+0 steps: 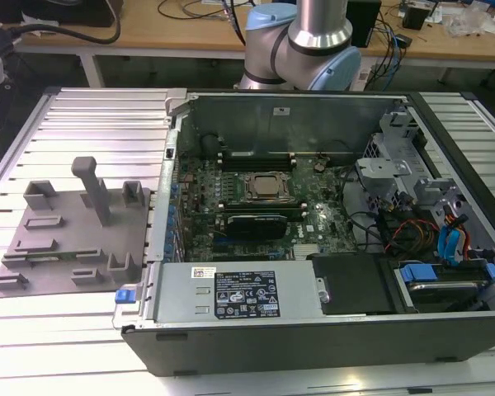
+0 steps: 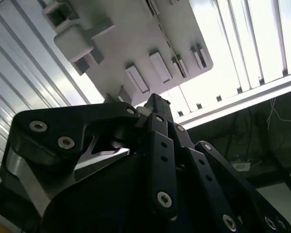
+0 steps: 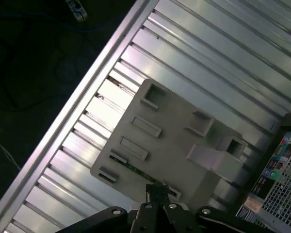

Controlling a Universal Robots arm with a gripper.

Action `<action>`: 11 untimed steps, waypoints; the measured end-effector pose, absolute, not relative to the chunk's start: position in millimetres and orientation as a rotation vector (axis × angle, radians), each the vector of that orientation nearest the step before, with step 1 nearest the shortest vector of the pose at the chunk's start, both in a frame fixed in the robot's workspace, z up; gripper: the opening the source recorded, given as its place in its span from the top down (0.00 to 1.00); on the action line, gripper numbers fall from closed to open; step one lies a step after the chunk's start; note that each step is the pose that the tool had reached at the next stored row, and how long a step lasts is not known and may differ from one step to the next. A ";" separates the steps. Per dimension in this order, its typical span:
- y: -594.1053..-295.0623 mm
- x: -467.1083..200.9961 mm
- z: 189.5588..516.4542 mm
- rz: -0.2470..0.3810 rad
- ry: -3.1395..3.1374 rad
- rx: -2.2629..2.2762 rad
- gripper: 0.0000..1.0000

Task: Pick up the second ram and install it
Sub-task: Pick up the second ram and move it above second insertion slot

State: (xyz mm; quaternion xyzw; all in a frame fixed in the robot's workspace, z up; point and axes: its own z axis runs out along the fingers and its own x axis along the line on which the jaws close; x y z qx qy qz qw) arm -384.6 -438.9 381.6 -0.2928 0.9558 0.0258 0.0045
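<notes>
Hand point(image 3: 157, 190) pinched together over gray tray point(image 3: 184, 121); second ram point(image 3: 131, 166) lying on tray.

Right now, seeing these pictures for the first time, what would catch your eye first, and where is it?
The open computer case takes the exterior view's right, its motherboard and square processor laid bare. On the exterior view's left a grey holder tray with an upright post lies on the ribbed metal table. In both wrist views the black gripper points toward that tray.

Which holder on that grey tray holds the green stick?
The long low holder toward the exterior view's left; only it carries the green second ram.
</notes>
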 end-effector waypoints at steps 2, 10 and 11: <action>-438.9 -384.6 381.6 0.081 2.984 -0.953 0.92; -438.9 -384.6 381.6 0.082 2.899 -1.196 0.92; -438.9 -384.6 381.6 0.082 2.886 -1.230 0.92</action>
